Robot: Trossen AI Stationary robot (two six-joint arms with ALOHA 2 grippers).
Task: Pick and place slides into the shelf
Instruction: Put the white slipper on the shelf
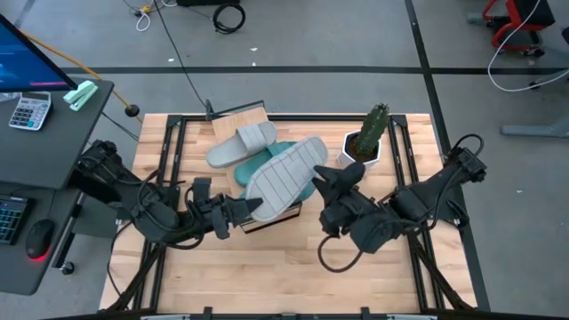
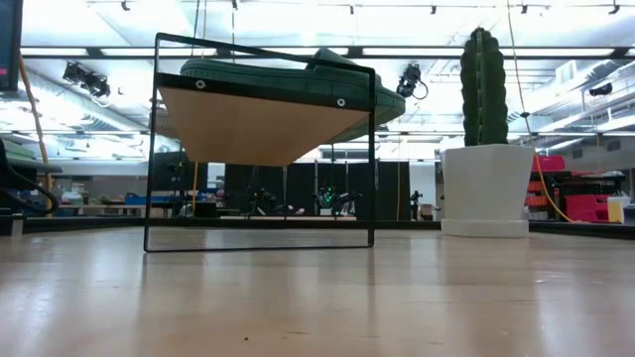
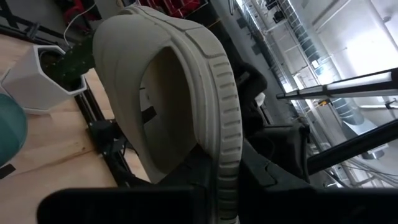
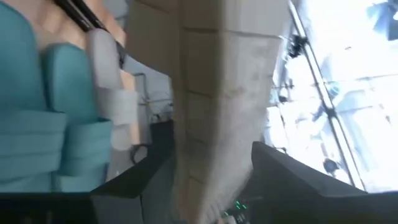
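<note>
A pale grey slide [image 1: 286, 175], ribbed sole up, hangs tilted above the teal slides [image 1: 267, 162] on the shelf [image 1: 238, 120], near the middle of the slatted table [image 1: 373, 258]. My left gripper [image 1: 242, 208] is clamped narrowly on one end of its sole edge. My right gripper [image 1: 331, 181] meets the other end, fingers spread around the sole's side. A second grey slide [image 1: 242, 142] lies on the shelf behind. A potted cactus [image 1: 369, 135] stands just beside my right gripper.
</note>
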